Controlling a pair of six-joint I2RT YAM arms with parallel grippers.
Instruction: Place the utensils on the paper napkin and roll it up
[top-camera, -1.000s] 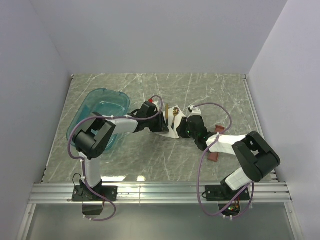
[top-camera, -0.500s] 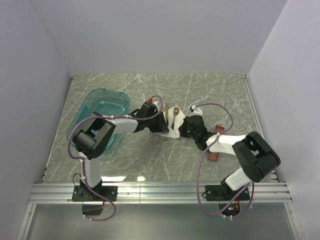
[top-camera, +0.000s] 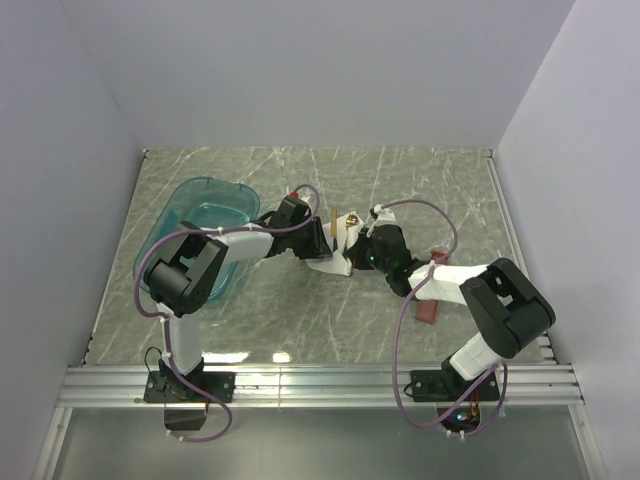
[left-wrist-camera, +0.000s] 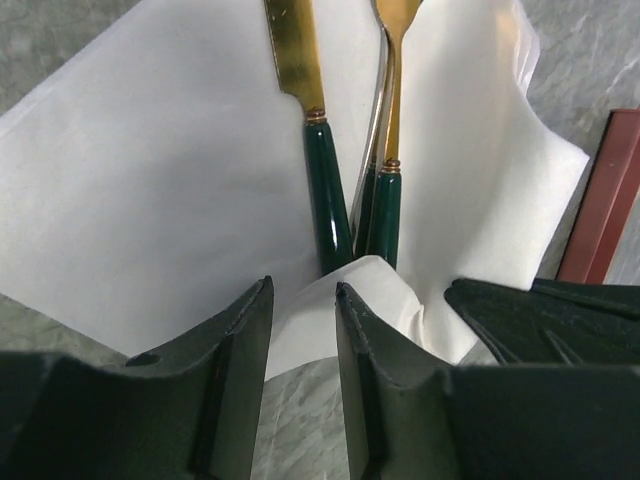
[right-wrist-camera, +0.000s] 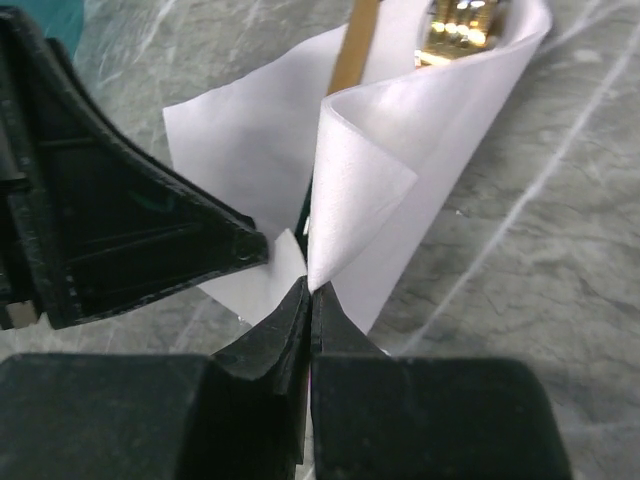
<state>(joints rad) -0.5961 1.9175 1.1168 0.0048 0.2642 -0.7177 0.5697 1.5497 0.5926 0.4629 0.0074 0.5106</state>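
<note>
At lower centre, the right tool (right-wrist-camera: 310, 292) pinches the paper napkin (right-wrist-camera: 375, 170); draw it snugly over the utensils (left-wrist-camera: 328, 205), with the narrowly parted left tool (left-wrist-camera: 303, 340) steadying.

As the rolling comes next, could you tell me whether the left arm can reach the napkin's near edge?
Probably yes: the left hand, open, sits astride the near fold of the paper napkin; nothing blocks it.
</note>
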